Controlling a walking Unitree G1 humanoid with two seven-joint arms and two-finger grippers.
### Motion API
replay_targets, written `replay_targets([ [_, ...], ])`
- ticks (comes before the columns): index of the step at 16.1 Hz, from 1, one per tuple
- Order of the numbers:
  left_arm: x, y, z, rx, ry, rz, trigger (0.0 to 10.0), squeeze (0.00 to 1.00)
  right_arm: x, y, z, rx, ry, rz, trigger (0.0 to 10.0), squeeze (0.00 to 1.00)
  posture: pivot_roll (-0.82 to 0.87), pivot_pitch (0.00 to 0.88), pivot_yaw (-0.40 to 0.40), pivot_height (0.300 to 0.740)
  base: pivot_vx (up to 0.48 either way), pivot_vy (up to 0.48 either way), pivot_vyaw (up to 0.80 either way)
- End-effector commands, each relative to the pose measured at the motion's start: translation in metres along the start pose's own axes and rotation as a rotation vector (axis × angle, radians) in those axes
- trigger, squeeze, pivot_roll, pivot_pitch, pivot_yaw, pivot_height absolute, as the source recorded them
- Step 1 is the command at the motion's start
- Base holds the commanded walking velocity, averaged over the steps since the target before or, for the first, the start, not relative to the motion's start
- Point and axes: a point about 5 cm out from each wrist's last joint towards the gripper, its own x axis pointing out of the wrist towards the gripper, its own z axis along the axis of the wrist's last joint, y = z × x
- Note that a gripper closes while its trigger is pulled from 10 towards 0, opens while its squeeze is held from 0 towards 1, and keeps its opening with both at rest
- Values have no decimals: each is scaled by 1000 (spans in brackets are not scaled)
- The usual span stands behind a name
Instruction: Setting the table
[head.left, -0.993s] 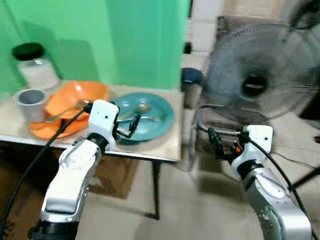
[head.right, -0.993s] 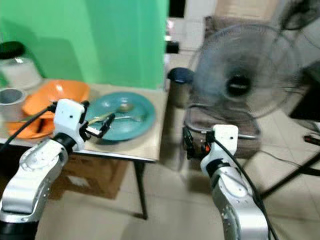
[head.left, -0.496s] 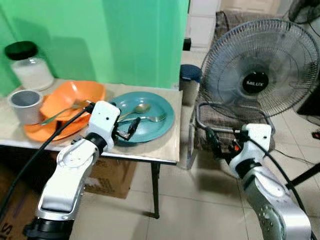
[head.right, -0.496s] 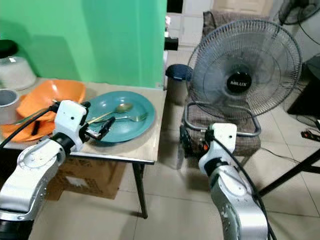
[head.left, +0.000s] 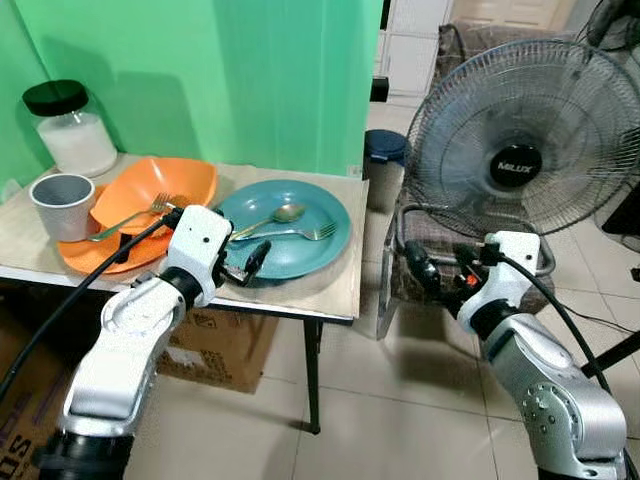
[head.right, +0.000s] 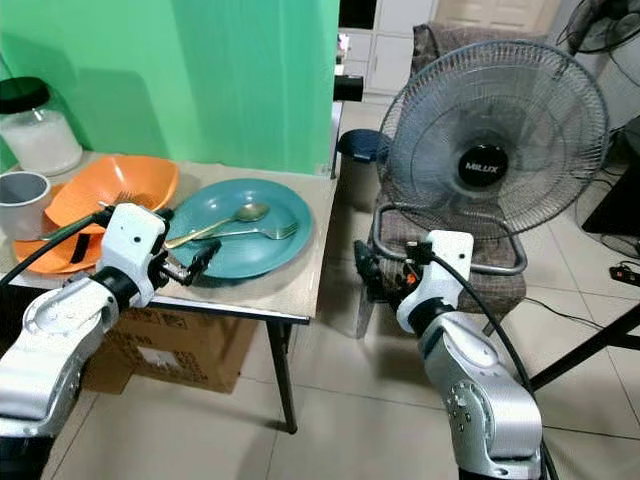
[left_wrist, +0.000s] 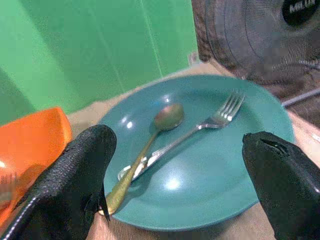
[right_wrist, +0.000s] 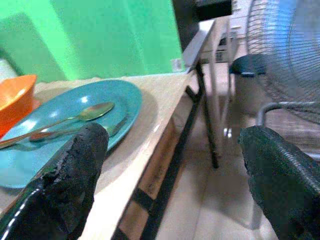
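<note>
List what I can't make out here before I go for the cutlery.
- Gold spoon: handle end hidden behind left gripper finger, left wrist view.
- Orange plate under orange bowl: mostly covered, head views.
- Grey cup: contents not visible.
- Cardboard box: partly hidden behind left arm.

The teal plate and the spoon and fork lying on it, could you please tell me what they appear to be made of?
The teal plate looks like glossy plastic or melamine: even colour, soft highlights, though glazed ceramic is possible. The spoon seems metal with a brassy, golden tint on its handle. The fork looks like polished steel, silver and reflective.
</note>
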Motion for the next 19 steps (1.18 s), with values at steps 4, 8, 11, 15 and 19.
replay_targets([
  [4, 22, 25, 7, 56, -11, -136, 10000, 1000, -7, 10, 1, -93, 27, 147, 10000, 1000, -54, 0, -22, 740, 0, 0, 0],
  [8, 53, 40, 13, 151, 7, -390, 10000, 0, -23, 10, 5, -196, 45, 235, 10000, 0, -103, 0, -16, 740, 0, 0, 0],
  [11, 73, 54, 23, 201, 28, -420, 10000, 0, -39, 8, 8, -245, 47, 240, 10000, 0, -164, 0, -4, 740, 0, 0, 0],
  [15, 85, 52, 22, 278, 93, -426, 10000, 0, -68, 10, 7, -289, 64, 215, 10000, 0, -257, 0, -9, 740, 0, 0, 0],
  [19, 89, 45, 18, 326, 131, -466, 10000, 0, -84, 15, 7, -294, 101, 244, 10000, 0, -303, 7, 1, 740, 0, 0, 0],
])
